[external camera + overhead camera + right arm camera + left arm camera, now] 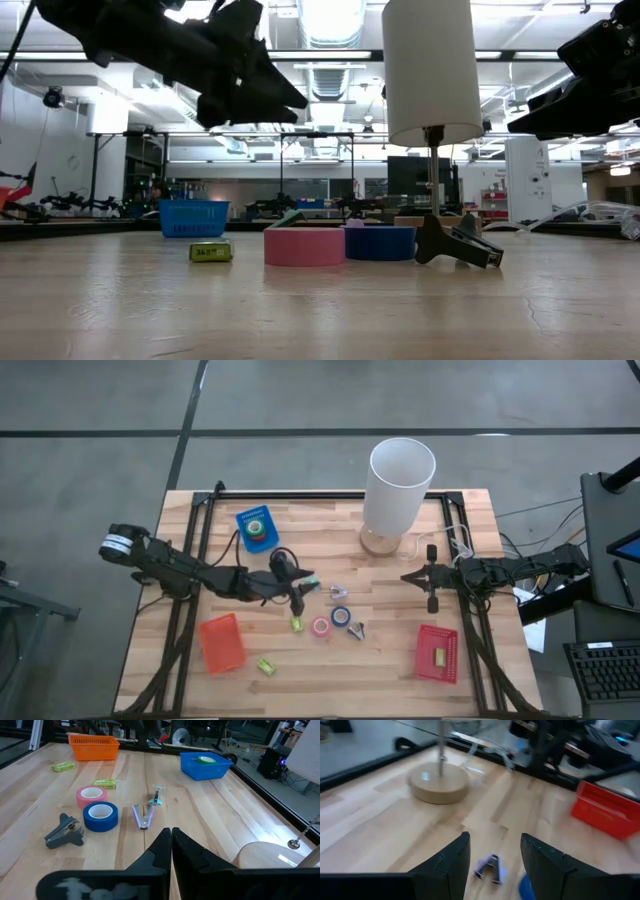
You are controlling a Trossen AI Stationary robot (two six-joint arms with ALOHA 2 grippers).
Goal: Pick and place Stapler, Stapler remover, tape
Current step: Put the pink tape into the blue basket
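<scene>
One purple stapler remover (489, 868) on the table beyond parted left gripper (491, 855) jaws

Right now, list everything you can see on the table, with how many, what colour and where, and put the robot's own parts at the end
Lamp: one, white shade on a round wooden base, far middle of the table.
Blue basket: one, far left of centre, with a green tape roll inside.
Orange basket: one, near left.
Red basket: one, near right, with a small yellow item inside.
Pink tape roll: one, centre.
Blue tape roll: one, beside the pink one.
Grey staple remover: one, beside the blue roll.
Lilac staple remover: one, centre.
Yellow-green blocks: two, near left of centre.
Left gripper: open, above the table centre.
Right gripper: shut, right of centre.
</scene>
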